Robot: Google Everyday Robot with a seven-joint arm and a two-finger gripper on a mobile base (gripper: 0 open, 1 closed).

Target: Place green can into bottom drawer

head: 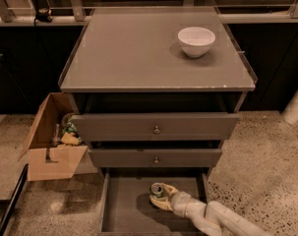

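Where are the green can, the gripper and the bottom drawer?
bottom drawer (pixel 126 208): camera view, on the bare floor of its left half.
green can (pixel 157 189): camera view, on its silver top.
gripper (pixel 161 200): camera view, at its tip, inside the drawer right by the can.

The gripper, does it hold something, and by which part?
The gripper holds the green can by its lower body, over the bottom drawer; the silver top is free.

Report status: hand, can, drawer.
Hand low inside open bottom drawer, shut on green can. Can tilted, not yet released. No obstruction visible.
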